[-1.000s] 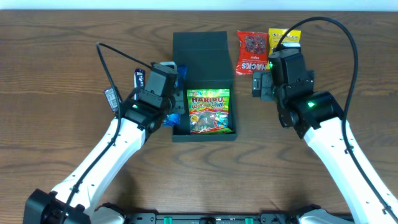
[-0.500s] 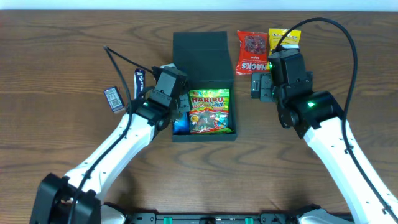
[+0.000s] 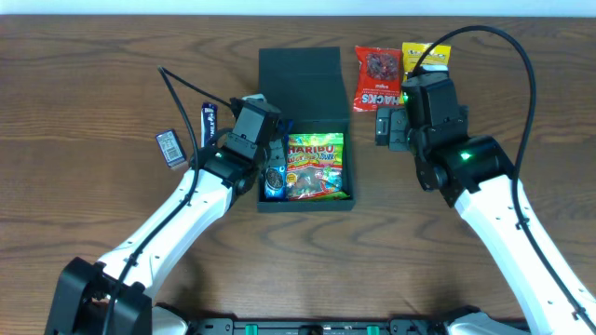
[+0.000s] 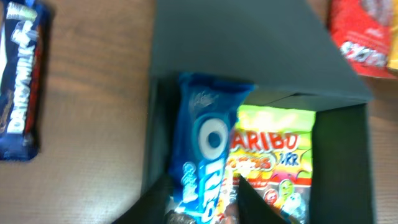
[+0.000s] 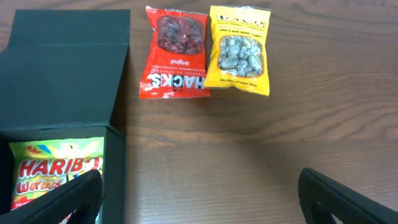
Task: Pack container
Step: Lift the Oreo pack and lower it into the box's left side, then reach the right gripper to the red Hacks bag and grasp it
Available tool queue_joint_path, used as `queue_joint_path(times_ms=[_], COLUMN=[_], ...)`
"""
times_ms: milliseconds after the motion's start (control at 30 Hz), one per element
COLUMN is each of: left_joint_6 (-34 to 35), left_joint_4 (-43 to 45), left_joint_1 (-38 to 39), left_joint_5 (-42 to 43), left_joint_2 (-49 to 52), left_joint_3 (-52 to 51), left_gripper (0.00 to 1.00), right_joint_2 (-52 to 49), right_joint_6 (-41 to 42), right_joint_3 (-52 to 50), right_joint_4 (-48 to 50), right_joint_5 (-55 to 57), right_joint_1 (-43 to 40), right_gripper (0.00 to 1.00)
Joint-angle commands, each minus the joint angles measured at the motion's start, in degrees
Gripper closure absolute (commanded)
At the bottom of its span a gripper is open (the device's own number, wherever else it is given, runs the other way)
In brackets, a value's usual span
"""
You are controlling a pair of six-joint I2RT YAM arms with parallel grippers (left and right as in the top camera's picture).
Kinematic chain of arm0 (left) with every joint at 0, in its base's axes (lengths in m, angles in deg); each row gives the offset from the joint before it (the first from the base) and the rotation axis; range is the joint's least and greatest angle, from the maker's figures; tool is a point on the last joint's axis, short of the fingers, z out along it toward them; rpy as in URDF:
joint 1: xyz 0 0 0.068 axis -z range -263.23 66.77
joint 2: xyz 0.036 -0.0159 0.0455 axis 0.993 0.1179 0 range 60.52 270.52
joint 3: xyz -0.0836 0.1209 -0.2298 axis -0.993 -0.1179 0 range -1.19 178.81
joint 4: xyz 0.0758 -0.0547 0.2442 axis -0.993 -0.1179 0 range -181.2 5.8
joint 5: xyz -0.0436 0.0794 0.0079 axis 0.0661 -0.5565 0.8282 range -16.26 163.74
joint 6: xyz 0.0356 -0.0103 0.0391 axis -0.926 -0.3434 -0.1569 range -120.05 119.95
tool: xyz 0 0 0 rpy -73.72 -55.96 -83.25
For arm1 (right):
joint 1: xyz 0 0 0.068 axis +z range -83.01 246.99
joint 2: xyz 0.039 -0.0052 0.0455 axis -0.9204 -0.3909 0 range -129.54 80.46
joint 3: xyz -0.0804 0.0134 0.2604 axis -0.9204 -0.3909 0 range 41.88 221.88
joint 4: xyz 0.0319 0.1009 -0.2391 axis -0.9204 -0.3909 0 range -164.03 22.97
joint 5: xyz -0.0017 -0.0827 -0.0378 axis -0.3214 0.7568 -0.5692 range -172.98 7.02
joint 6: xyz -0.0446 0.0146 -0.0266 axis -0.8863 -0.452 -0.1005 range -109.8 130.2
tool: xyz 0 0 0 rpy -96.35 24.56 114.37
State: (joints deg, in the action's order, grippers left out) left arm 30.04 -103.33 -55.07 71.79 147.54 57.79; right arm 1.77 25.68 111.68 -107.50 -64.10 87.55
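Note:
The dark teal container (image 3: 305,207) stands open mid-table, its lid (image 3: 303,74) folded back. A Haribo bag (image 3: 315,166) lies in its right half and a blue Oreo packet (image 3: 273,179) along its left wall. My left gripper (image 3: 276,163) reaches into the box. In the left wrist view the Oreo packet (image 4: 208,149) runs between that gripper's (image 4: 204,183) narrowed fingers, beside the Haribo bag (image 4: 273,149). My right gripper (image 3: 384,127) hovers open over bare wood just right of the box; in its own view (image 5: 200,174) nothing lies between the fingers.
A red Hacks packet (image 3: 377,77) and a yellow snack packet (image 3: 416,56) lie behind the right gripper. Left of the box are a dark blue bar (image 3: 209,121) and a small grey packet (image 3: 169,147).
My left gripper carried the Oreo packet from the box's left edge down inside, beside the Haribo bag. The right arm stayed still.

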Motion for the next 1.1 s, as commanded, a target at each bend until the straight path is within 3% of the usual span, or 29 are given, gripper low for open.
queue_joint_path(times_ms=[0, 133, 533, 767, 1067], left_joint_6=[-4.1, -7.0, -7.0, -7.0, -8.5], left_joint_4=[3.8, 8.6, 16.2, 16.4, 17.7], left_joint_1=[0.9, 0.9, 0.8, 0.9, 0.9], left_joint_5=[-0.9, -1.0, -3.4, -4.4, -4.5], left_joint_2=[0.3, 1.8, 13.0, 17.4, 11.3], left_joint_3=[1.1, 1.1, 1.1, 1.1, 1.2], left_gripper=[0.94, 0.94, 0.94, 0.94, 0.94], right_joint_2=[-0.2, -0.2, -0.2, -0.2, -0.3], right_joint_6=[0.8, 0.8, 0.8, 0.8, 0.7], right_joint_3=[0.6, 0.6, 0.6, 0.6, 0.6], right_joint_4=[0.2, 0.2, -0.3, -0.7, 2.0], right_joint_5=[0.2, 0.2, 0.2, 0.2, 0.2], right_joint_1=[-0.4, -0.4, -0.4, -0.4, -0.5], right_gripper=[0.01, 0.01, 0.01, 0.01, 0.01])
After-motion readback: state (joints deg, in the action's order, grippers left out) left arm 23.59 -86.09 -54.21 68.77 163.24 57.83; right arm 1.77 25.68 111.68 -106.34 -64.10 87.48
